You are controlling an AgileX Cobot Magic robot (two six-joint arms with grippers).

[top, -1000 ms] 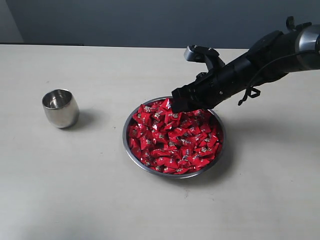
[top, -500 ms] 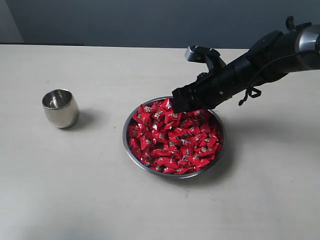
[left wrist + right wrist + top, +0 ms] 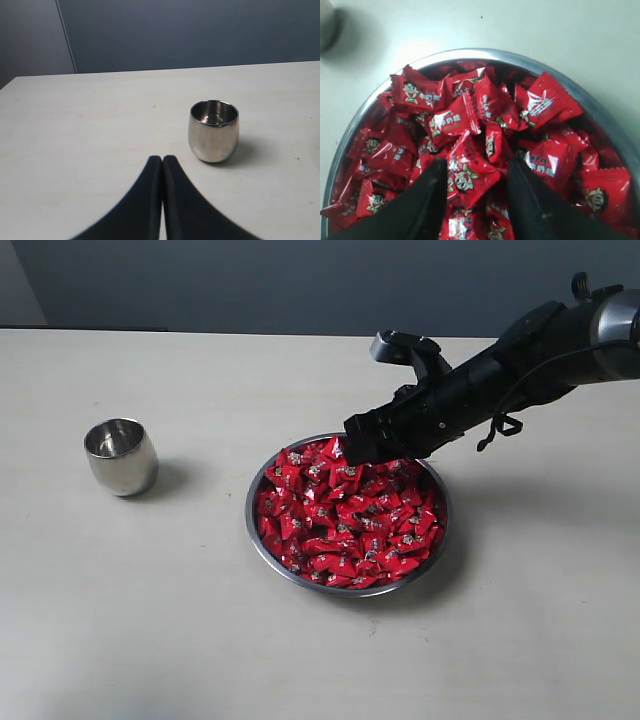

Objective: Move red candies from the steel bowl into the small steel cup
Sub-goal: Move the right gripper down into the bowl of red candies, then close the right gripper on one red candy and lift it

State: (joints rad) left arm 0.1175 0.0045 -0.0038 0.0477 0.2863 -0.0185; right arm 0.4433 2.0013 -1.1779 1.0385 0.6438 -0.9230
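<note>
Jaws of right gripper (image 3: 476, 164) apart, tips above red candies (image 3: 451, 120)

Glossy red candies (image 3: 345, 515) (each wrapper crimped at its ends, with a small pale mark) fill a wide, shallow steel bowl (image 3: 350, 592) almost to the rim. A small, rounded steel cup (image 3: 120, 456) stands upright and empty, well apart from the bowl.
</note>
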